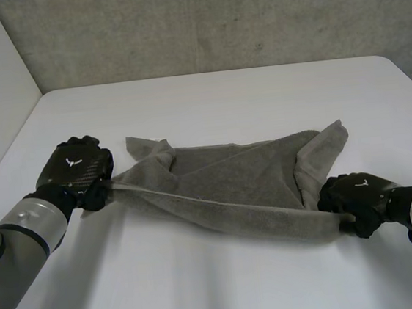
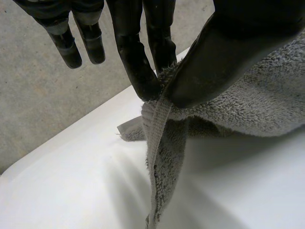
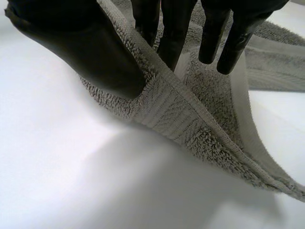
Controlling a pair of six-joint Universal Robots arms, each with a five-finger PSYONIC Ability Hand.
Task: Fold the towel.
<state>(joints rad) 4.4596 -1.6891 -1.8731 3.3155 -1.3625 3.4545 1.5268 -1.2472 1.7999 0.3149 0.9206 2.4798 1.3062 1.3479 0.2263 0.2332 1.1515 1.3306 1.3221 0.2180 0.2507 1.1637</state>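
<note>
Left hand (image 1: 75, 172) and right hand (image 1: 354, 194) pinch towel (image 1: 238, 180) on white table (image 1: 222, 101) by grey wall (image 1: 214, 21).

The towel (image 1: 246, 183) lies across the table (image 1: 207, 99). The left hand (image 1: 76, 170) is at its left end, the right hand (image 1: 354, 192) at its right.

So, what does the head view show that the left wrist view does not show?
Head view: the right hand pinching the near right end of the towel. The near edge is stretched between the two hands, and the rest lies crumpled on the white table. Left wrist view: the pinch from close by, with the thumb pressing the hem against a finger while the other fingers are straight and free. Both: the left hand shut on the towel, above the table.
</note>
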